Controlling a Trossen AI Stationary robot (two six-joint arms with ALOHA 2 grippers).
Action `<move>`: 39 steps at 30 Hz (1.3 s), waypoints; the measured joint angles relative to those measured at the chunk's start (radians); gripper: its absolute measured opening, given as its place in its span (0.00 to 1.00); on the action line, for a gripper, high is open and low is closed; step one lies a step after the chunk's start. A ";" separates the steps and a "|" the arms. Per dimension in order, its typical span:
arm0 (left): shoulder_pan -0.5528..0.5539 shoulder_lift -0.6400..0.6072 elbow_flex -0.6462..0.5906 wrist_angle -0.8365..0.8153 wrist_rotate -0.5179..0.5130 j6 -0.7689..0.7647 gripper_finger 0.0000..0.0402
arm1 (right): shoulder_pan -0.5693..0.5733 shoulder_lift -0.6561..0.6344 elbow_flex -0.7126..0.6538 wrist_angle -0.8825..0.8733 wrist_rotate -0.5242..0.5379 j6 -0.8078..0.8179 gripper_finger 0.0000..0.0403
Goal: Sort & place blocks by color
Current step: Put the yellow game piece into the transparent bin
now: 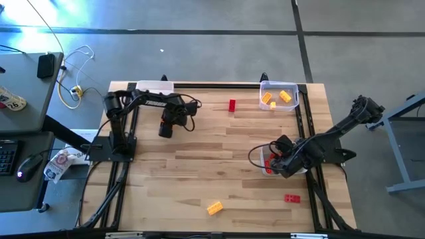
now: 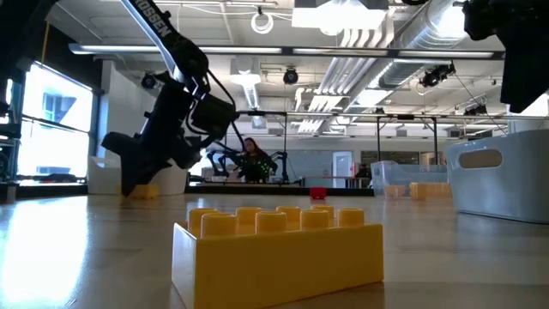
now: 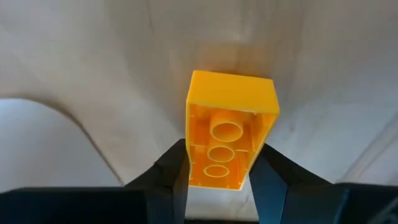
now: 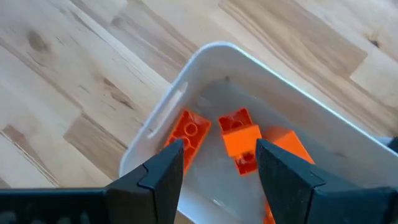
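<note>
I have the left gripper (image 3: 217, 180) closed on a yellow block (image 3: 230, 127), its two fingers pressed against the block's long sides with the hollow underside facing the wrist camera. To carry this step through well, I judge the grip should stay firm and square during transfer, since only the lower part of the block sits between the fingers and it could pivot if jolted; the move should end above the clear tray (image 1: 297, 93) at the far right of the counter (image 1: 199, 159), which already holds yellow blocks, and release should come only once the block is inside the rim. In the high view the left arm reaches from its base at the left edge toward the far middle of the counter, wrist pitched down. The right gripper (image 4: 214, 162) hovers over the white tray (image 4: 180, 93) of orange blocks (image 4: 239, 140) near the right edge, fingers partly apart and holding nothing. Loose blocks remain: a red one (image 1: 232, 105) at the far side, another red (image 1: 291, 198) and a yellow one (image 1: 214, 208) at the near side.
</note>
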 joint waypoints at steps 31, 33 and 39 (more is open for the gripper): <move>-0.183 0.004 0.285 0.207 0.693 0.003 0.28 | -0.074 0.000 0.000 0.548 0.353 -0.712 0.46; -0.202 0.004 0.291 0.283 0.702 -0.002 0.28 | -0.104 0.000 0.000 0.579 0.353 -0.741 0.46; -0.242 0.003 0.306 0.516 0.701 -0.045 0.28 | -0.178 0.000 0.000 0.653 0.351 -0.816 0.46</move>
